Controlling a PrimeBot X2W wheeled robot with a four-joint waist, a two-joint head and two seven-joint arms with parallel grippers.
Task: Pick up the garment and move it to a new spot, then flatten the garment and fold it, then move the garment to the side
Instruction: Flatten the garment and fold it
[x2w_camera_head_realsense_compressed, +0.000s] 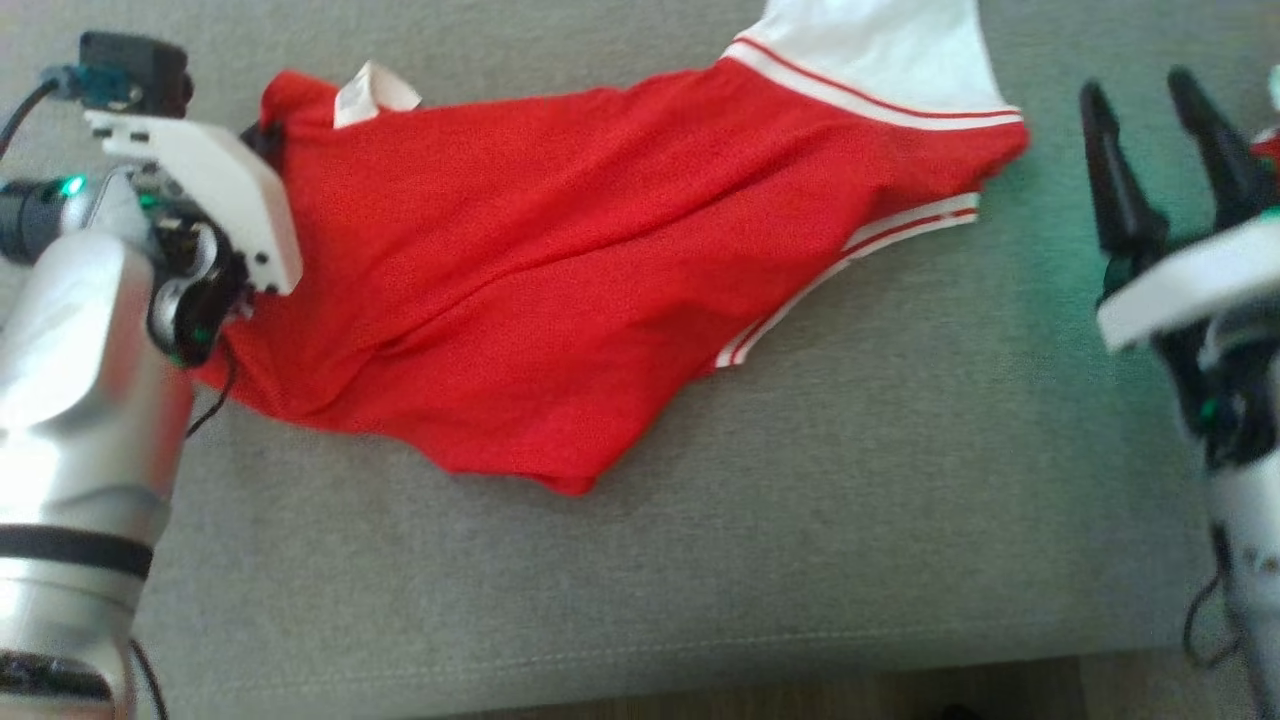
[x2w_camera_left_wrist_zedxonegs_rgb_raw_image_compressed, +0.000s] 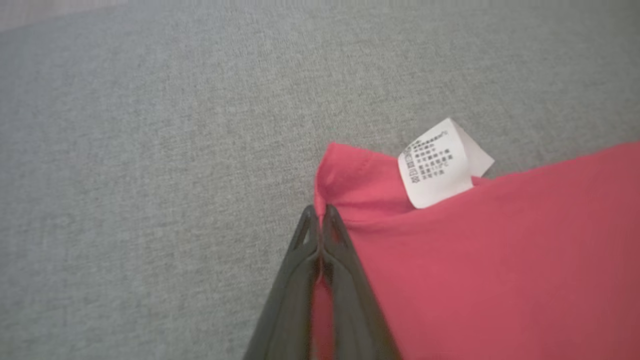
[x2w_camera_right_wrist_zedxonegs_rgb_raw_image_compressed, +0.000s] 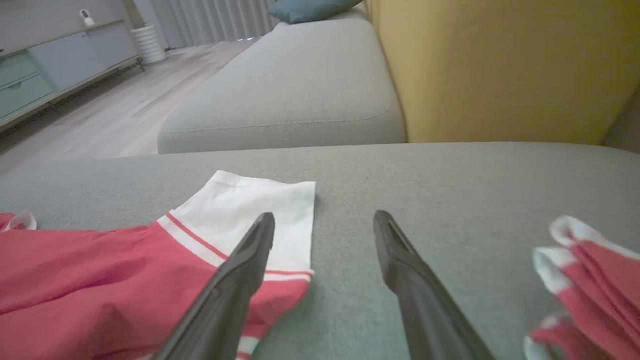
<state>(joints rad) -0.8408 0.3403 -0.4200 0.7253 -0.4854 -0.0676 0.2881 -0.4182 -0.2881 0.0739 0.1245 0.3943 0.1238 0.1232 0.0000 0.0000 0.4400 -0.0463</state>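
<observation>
A: Where is the garment (x2w_camera_head_realsense_compressed: 560, 270), and how far along would you say the job is?

B: It lies on the grey sofa seat (x2w_camera_head_realsense_compressed: 800, 520), across the upper middle of the head view from the left edge to the upper right. It is a single rumpled layer with creases running along it and no fold made. I'd judge this is early: the pick-up, or at best the start of flattening. Folding and the move to the side are both left to do.

A: And the claws?

B: The left claw (x2w_camera_left_wrist_zedxonegs_rgb_raw_image_compressed: 319, 212) is pinched together on a corner of the garment. In the left wrist view red cloth shows between its fingers, just beside the white care label (x2w_camera_left_wrist_zedxonegs_rgb_raw_image_compressed: 435, 165). The right claw (x2w_camera_head_realsense_compressed: 1137, 85) is at the right edge of the head view with its fingers apart and nothing held, near the garment's striped end.

A: Which way does it point?

B: Its long axis runs left to right across the frame, rising a little toward the right. The labelled corner is at the upper left and the white panel (x2w_camera_head_realsense_compressed: 880, 50) with its red-and-white stripes at the upper right. A loose lobe sags toward the bottom centre.

A: Anything else around?

B: Another red-and-white cloth (x2w_camera_right_wrist_zedxonegs_rgb_raw_image_compressed: 575, 280), at the lower right of the right wrist view, apart from the garment.
</observation>
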